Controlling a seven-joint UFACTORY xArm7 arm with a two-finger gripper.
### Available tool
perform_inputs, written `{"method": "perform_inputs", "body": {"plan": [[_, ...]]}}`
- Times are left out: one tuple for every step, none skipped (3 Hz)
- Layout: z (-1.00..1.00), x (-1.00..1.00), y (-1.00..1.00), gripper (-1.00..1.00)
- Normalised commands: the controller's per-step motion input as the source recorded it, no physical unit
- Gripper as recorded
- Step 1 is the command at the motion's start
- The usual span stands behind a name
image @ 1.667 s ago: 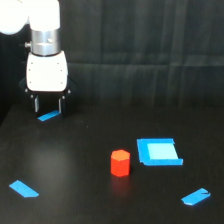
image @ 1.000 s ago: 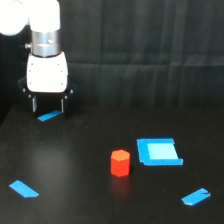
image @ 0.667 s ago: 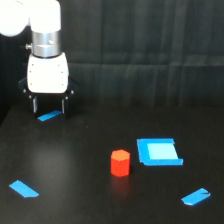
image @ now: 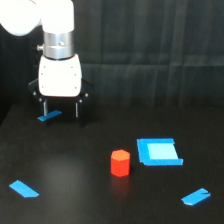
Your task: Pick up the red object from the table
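The black surface [image: 75,165] is filling most of the exterior view, running back to a dark curtain [image: 150,30] behind it. My white arm [image: 55,30] is coming down at the exterior view's left, and my end effector [image: 61,108] is hanging at the far left part of the surface with its two dark fingers [image: 77,108] spread apart, pinching nothing. A small flat blue strip [image: 49,116] is lying just beside the fingers, partly behind them; I cannot tell whether they are touching it.

The square blue tray [image: 159,151] is sitting toward the exterior view's right. The red block [image: 120,163] is standing upright on the surface just beside the tray's left edge, apart from it, and well apart from my end effector, nearer the camera and to the exterior view's right of it. Another blue strip [image: 23,188] is lying at the near left, and a third blue strip [image: 195,196] is lying at the near right.
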Motion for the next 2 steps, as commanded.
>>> {"method": "perform_inputs", "body": {"plan": [[0.14,0.99,-0.80,1.00],[-0.03,0.98,-0.76,0.98]]}}
